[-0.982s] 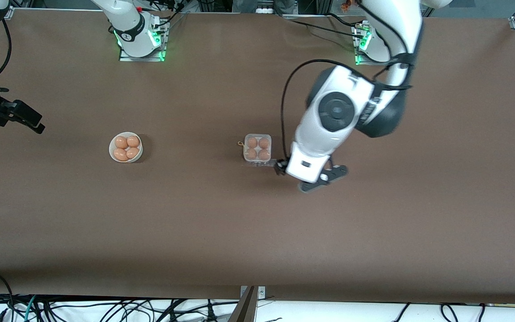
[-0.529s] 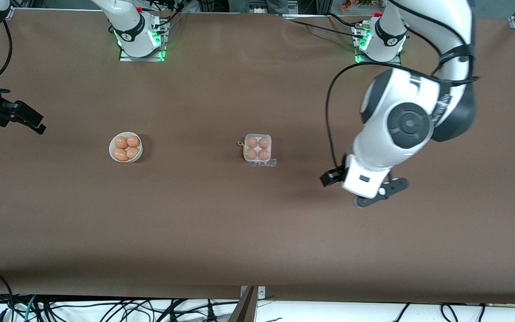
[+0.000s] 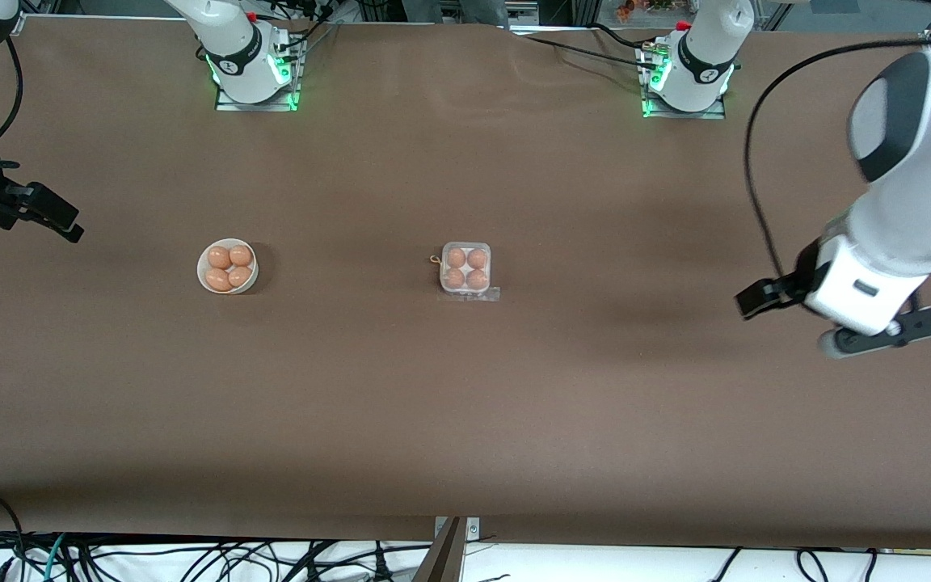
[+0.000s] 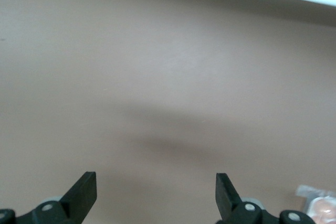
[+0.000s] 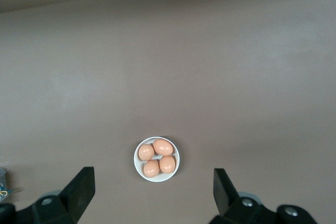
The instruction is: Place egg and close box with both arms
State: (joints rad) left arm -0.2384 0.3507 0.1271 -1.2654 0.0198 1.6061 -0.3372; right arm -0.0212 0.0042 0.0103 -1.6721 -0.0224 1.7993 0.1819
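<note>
4 eggs (image 3: 465,268) in box (image 3: 466,290), 4 in bowl (image 3: 201,279).

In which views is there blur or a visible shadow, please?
Front view: the white left arm looks slightly smeared; a soft shadow lies on the brown table. Left wrist view: a faint shadow band, with the small square egg box blurred at the edge. Right wrist view: sharp and evenly lit.

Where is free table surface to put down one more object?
Bare brown table runs between the bowl and the box, and all along the edge nearest the front camera. Less room under the left tool, open, and the right tool, open.
</note>
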